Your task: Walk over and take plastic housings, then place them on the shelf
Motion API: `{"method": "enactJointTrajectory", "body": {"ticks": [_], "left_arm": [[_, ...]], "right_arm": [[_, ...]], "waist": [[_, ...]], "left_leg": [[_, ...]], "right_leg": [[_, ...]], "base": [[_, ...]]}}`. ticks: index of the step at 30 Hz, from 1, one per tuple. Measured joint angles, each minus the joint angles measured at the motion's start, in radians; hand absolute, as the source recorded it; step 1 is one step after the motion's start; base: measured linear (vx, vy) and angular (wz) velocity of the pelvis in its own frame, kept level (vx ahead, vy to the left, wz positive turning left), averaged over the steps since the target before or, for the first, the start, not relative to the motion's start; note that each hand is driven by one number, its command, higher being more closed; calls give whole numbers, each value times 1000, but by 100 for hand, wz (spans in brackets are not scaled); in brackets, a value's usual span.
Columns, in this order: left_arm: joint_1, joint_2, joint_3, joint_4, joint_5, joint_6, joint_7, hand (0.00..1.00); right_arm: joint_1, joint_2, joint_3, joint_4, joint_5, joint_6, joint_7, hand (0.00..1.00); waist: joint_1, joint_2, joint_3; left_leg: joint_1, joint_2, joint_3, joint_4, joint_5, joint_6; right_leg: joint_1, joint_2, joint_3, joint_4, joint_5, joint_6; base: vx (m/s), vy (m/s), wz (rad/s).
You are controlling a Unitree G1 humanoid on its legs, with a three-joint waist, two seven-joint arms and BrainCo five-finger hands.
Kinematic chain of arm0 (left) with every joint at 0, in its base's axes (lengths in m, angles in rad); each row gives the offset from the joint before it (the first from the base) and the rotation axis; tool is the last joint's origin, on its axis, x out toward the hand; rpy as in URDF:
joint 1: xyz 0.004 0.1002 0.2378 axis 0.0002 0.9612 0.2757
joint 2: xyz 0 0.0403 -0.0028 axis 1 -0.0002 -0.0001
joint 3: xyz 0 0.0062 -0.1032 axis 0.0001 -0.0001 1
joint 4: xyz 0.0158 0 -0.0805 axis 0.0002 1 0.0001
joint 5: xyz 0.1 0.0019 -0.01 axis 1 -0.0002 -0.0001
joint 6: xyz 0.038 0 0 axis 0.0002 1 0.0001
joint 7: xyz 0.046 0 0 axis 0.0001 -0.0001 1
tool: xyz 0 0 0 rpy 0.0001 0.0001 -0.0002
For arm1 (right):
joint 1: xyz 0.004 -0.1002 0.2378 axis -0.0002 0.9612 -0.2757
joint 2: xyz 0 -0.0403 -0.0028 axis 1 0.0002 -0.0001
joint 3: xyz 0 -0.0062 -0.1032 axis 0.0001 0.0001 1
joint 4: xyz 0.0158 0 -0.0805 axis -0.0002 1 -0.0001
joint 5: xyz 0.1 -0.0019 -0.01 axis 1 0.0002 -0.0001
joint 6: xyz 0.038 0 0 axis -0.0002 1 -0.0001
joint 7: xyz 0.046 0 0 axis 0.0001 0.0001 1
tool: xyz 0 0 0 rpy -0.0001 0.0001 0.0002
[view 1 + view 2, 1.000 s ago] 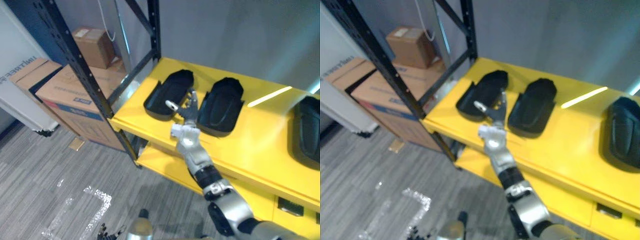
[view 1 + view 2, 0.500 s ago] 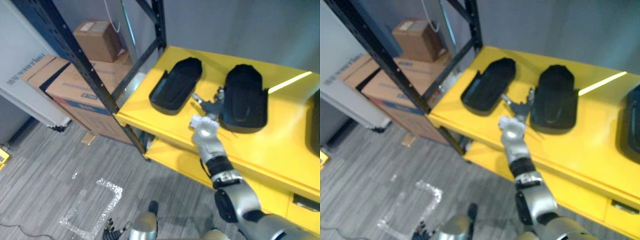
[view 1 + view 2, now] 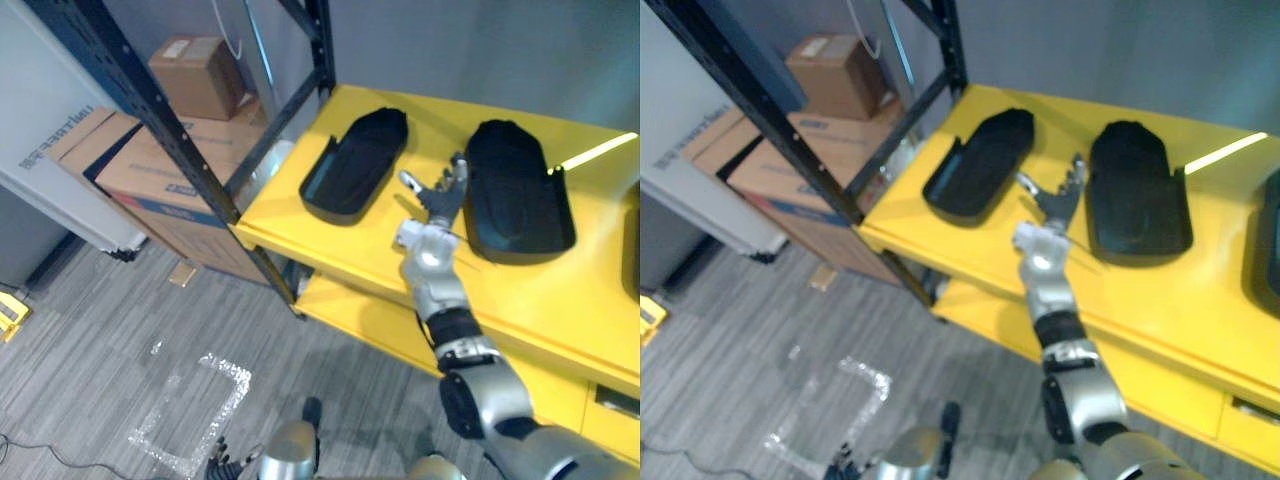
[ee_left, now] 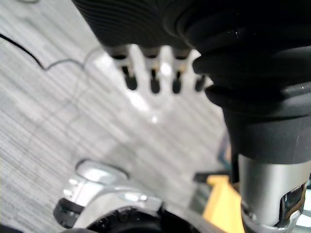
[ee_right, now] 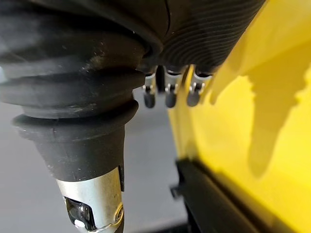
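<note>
Two black plastic housings lie open side up on the yellow shelf: a left housing and a right housing. A third housing shows at the right edge. My right hand reaches over the shelf's front between the first two, open, its straight fingers close beside the right housing's left edge and holding nothing. In the right wrist view its fingers hang above the yellow surface, with a black rack post past them. My left hand hangs low over the floor, open and empty.
A black steel upright and a diagonal brace frame the shelf's left end. Cardboard boxes stand on the floor to the left, with a smaller box behind. A lower yellow shelf sits underneath. Tape marks lie on the grey floor.
The camera has shifted. Relative to the left housing, the right housing has slid right and turned, widening the gap. My right hand has followed it to the right.
</note>
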Motion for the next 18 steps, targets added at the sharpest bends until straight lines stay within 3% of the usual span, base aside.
{"method": "enactJointTrajectory", "body": {"ticks": [2, 5, 18], "left_arm": [[0, 1, -1, -4, 0, 3, 0, 0], [0, 1, -1, -6, 0, 10, 0, 0], [1, 4, -38, -47, -40, 23, 0, 0]], "right_arm": [[-4, -1, 12, 0, 0, -16, 42, 0], [-23, -9, 26, 0, -5, -16, 48, 0], [-175, -161, -27, 107, -103, 40, -5, 0]], "waist": [[1, 0, 0], [2, 0, 0], [3, 28, 74]], "left_leg": [[0, 0, -1, 0, 1, 0], [1, 0, -2, 0, 4, 1], [-9, -30, -16, 1, 23, 11]], "right_leg": [[1, 0, -1, 2, 0, 0], [2, -1, -2, 5, 0, 0], [-15, -42, -9, 56, -7, 3]], "base": [[-38, -14, 2], [-38, -12, 1], [-56, 1, 5]]}}
